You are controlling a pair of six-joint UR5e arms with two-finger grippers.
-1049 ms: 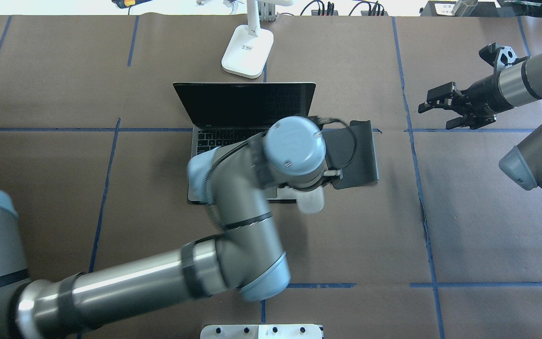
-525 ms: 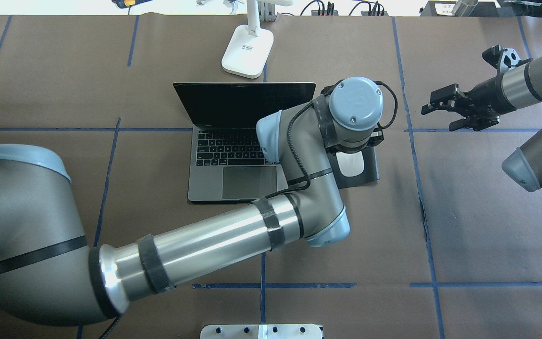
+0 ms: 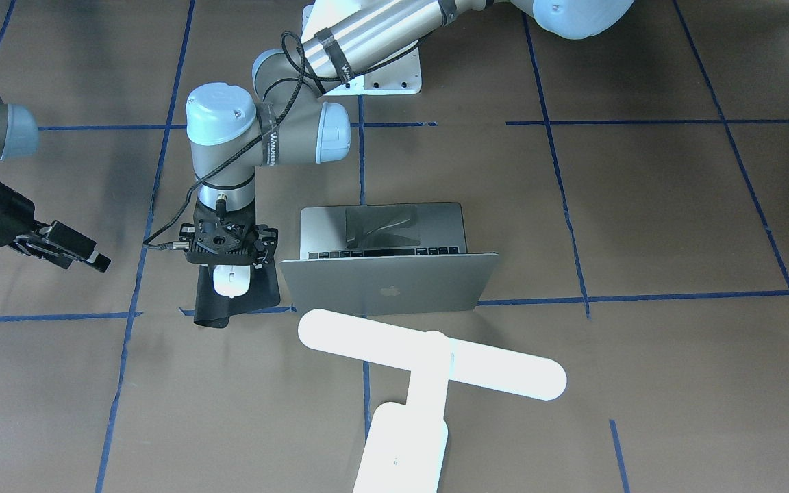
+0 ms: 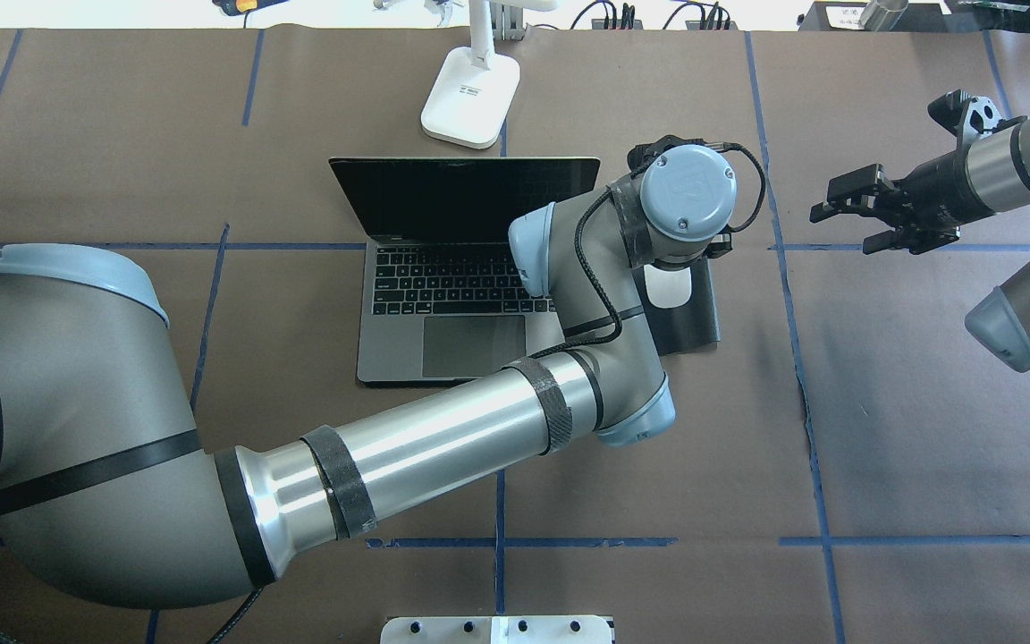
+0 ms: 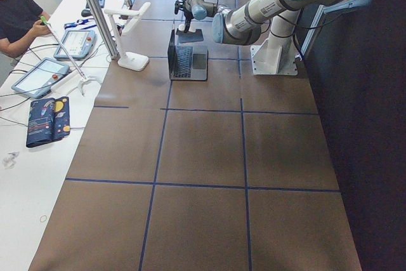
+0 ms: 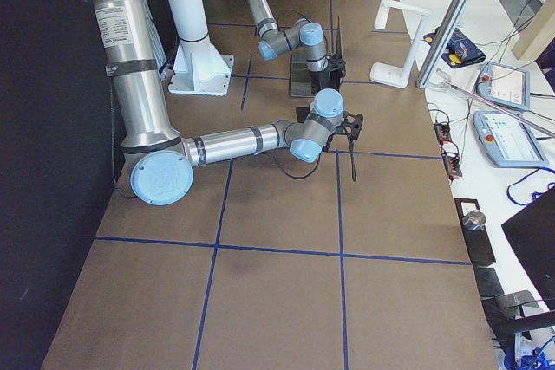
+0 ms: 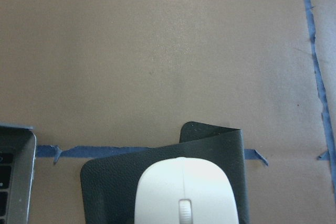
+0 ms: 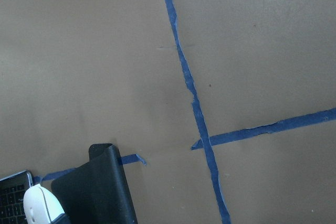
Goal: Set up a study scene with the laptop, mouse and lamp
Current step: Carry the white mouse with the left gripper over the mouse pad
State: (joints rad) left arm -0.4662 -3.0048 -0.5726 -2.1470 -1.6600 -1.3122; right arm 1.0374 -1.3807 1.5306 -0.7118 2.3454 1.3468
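The laptop (image 4: pixel 452 304) stands open at the table's middle, its lid's back (image 3: pixel 387 287) facing the front camera. The white lamp (image 3: pixel 429 352) stands behind it, its base (image 4: pixel 470 98) near the far edge. To the laptop's right lies a black mouse pad (image 4: pixel 698 313) with its right edge folded under. My left gripper (image 3: pixel 229 263) points straight down over the pad, shut on the white mouse (image 4: pixel 667 288), which sits at or just above the pad's surface (image 7: pixel 186 192). My right gripper (image 4: pixel 846 215) hovers open and empty further right.
The white robot pedestal (image 4: pixel 497 631) is bolted at the near edge. Blue tape lines (image 4: pixel 783 268) divide the brown table cover. A side bench with tablets (image 5: pixel 41 74) and a seated person (image 5: pixel 16 14) lies beyond the lamp.
My left arm carried the mouse from beside the laptop's front right corner rightward and away, over the mouse pad. The right gripper drifted slightly right.
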